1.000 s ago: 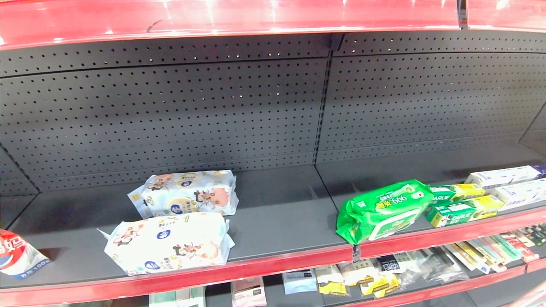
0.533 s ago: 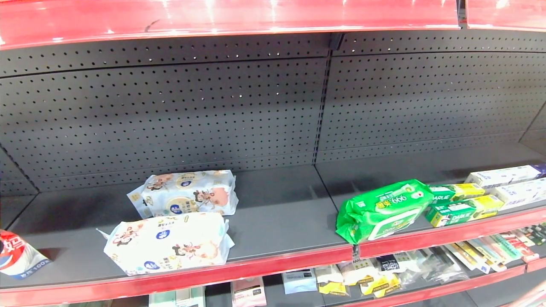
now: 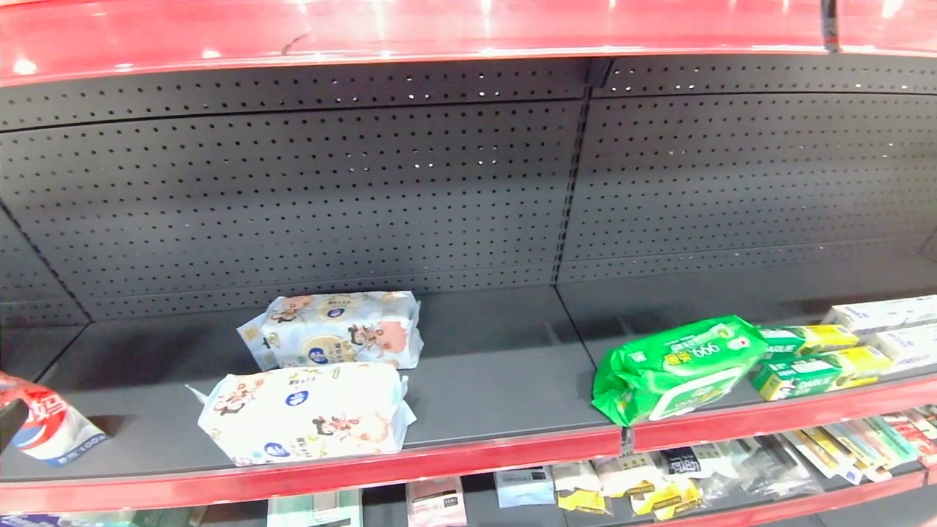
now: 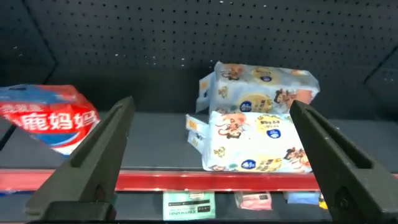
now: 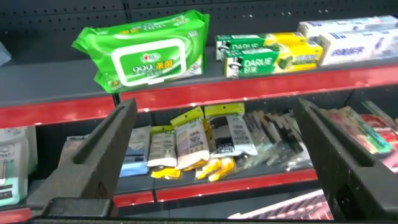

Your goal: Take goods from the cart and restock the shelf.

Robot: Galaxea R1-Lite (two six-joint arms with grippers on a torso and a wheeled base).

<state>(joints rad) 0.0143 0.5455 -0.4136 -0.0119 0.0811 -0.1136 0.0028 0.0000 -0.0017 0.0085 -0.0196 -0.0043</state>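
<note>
Both arms hang empty before the shelf (image 3: 498,366). The left gripper (image 4: 211,106), its fingers (image 4: 93,162) spread wide, faces the front cartoon-printed pack (image 3: 307,413) lying at the red lip. The rear cartoon-printed pack (image 3: 337,329) sits just behind it, and a red, white and blue pack (image 3: 51,432) lies near the left end. The right gripper (image 5: 216,106), fingers (image 5: 348,168) just as wide, faces a green wipes pack (image 3: 677,366) at the front edge, with green-and-yellow toothpaste boxes (image 3: 812,359) just beside it on the right, white boxes (image 3: 886,326) beyond those, and small packets (image 5: 205,140) on the level below.
</note>
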